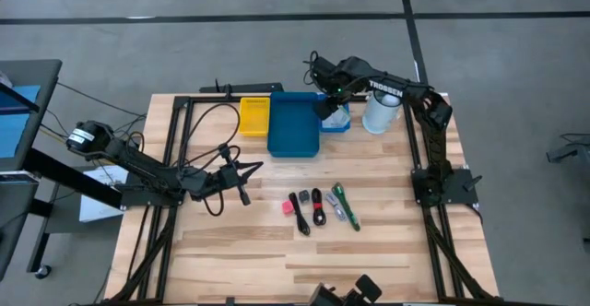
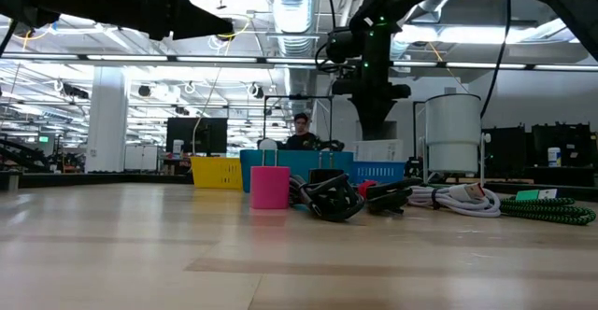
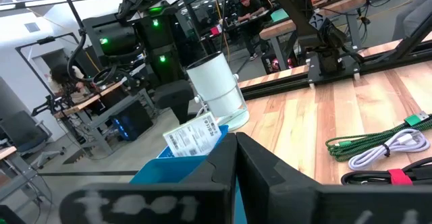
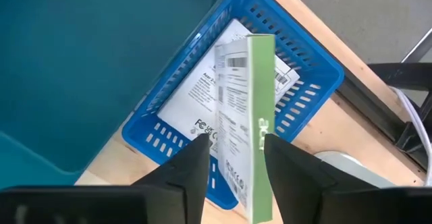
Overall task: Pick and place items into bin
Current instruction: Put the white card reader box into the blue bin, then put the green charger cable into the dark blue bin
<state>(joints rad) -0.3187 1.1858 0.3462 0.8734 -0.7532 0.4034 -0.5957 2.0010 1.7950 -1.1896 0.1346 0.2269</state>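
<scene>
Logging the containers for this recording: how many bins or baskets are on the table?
3, in a row at the far edge: yellow plastic bin, large dark blue bin, small blue slotted basket beneath the right gripper.

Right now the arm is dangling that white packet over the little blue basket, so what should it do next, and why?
Probably open the right gripper a little wider and let go. The packet hangs on edge between its fingers, directly above the small blue basket, where another printed packet already lies. A wider opening should drop it inside. The left gripper waits shut over the table.
</scene>
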